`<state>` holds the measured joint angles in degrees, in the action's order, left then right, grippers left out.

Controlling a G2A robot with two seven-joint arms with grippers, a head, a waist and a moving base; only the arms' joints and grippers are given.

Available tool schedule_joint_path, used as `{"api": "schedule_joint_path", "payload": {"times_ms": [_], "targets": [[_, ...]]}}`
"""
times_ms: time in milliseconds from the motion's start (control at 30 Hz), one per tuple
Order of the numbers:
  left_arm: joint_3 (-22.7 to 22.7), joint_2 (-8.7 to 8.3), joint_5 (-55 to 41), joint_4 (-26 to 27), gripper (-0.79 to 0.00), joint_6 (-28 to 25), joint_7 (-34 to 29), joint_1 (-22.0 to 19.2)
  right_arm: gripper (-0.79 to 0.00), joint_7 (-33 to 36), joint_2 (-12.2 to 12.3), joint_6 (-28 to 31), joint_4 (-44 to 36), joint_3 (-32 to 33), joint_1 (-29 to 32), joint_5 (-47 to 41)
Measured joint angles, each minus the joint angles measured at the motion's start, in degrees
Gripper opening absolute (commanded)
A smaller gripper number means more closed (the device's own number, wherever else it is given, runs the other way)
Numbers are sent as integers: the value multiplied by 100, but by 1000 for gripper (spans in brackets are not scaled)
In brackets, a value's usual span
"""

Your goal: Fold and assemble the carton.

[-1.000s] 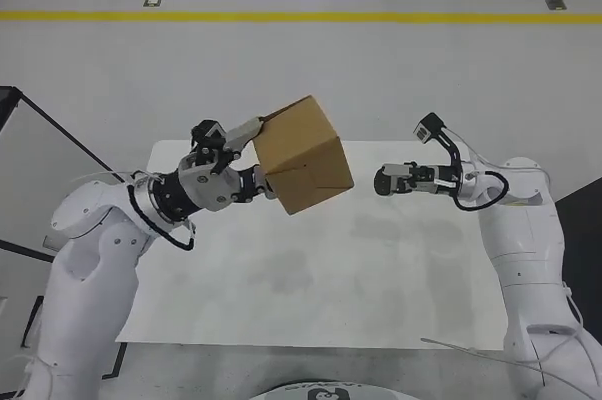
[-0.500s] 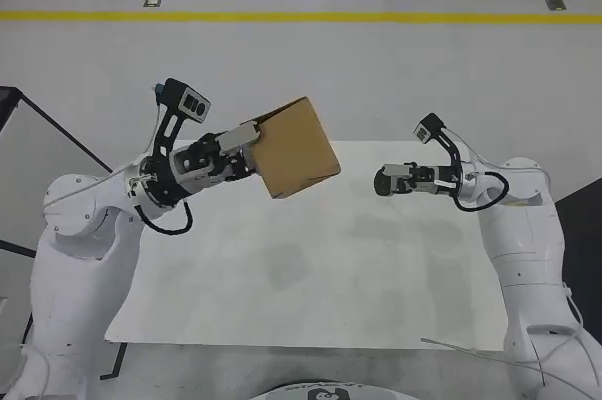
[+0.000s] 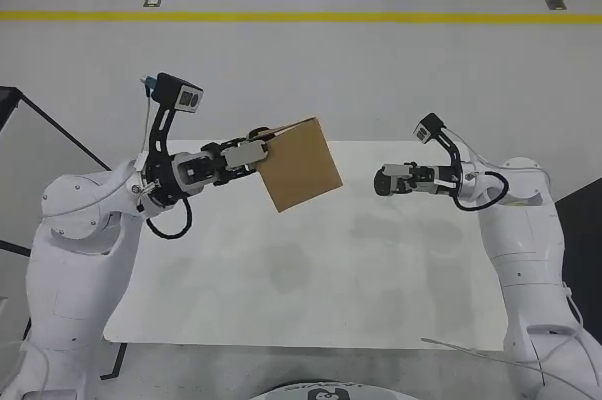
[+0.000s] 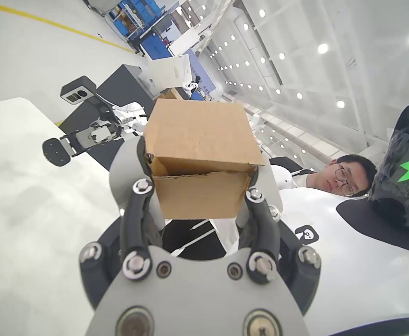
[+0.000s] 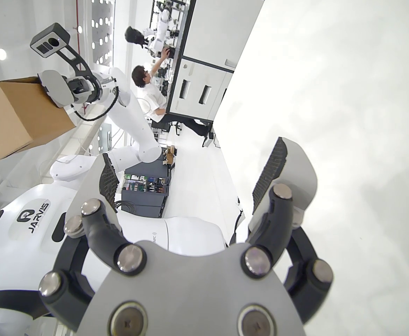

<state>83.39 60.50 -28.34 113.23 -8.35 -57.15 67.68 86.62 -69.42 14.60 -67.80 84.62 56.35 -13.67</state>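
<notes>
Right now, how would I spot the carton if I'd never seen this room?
Find the white table before the robot. Above its far edge, the left gripper clamps a brown cardboard carton, held clear of the surface. It is the only brown thing there; the right gripper is open and empty.

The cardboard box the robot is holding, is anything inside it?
Through the gap at the end held by the left gripper, only bare cardboard shows inside the carton. Its closed walls hide the rest.
</notes>
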Motion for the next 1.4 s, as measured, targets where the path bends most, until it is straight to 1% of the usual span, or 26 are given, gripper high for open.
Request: {"api": "schedule_joint_path", "payload": {"times_ms": [33,100,133,167,267,333,367,467,567,700,767,1033,1100,1133,1167,1233,1300,1333,1400], "targets": [[38,-12,89,6,-785,-90,25,-32,0,0,0,0,0,0,0,0],[75,-39,689,-129,-785,-689,-81,-67,0,0,0,0,0,0,0,0],[54,-32,1053,-229,-785,-1065,-102,-55,0,0,0,0,0,0,0,0],[49,-24,1493,-343,-785,-1586,9,-72,0,0,0,0,0,0,0,0],[82,-34,2423,-564,-785,-2764,320,-172,0,0,0,0,0,0,0,0],[70,-33,2680,-649,-785,-3318,447,-210,0,0,0,0,0,0,0,0],[70,-35,2828,-685,-785,-3675,510,-248,0,0,0,0,0,0,0,0],[83,-35,3128,-790,-785,-4463,744,-337,0,0,0,0,0,0,0,0],[99,-28,3465,-856,-785,-4927,1052,-413,0,0,0,0,0,0,0,0],[13,-17,3897,-540,-785,-4969,1496,-499,0,0,0,0,0,0,0,0],[-26,-13,4025,-473,-785,-4965,1697,-498,0,0,0,0,0,0,0,0],[-24,-13,4020,-478,-785,-4965,1683,-497,0,0,0,0,0,0,0,0],[-5,-31,4200,-283,-785,-4965,1542,-569,0,0,0,0,0,0,0,0],[-19,-42,4433,-99,-785,-4965,1466,-620,0,0,0,0,0,0,0,0],[-44,-53,4901,88,-785,-4965,1486,-666,0,0,0,0,0,0,0,0],[-36,-57,5712,134,-785,-4965,1878,-710,0,0,0,0,0,0,0,0],[-151,-101,6852,271,-785,-4965,2628,-802,0,0,0,0,0,0,0,0],[-243,-134,7360,319,-785,-4965,3023,-841,0,0,0,0,0,0,0,0],[-410,-231,8536,255,-785,-4965,4158,-911,0,0,0,0,0,0,0,0]]}}
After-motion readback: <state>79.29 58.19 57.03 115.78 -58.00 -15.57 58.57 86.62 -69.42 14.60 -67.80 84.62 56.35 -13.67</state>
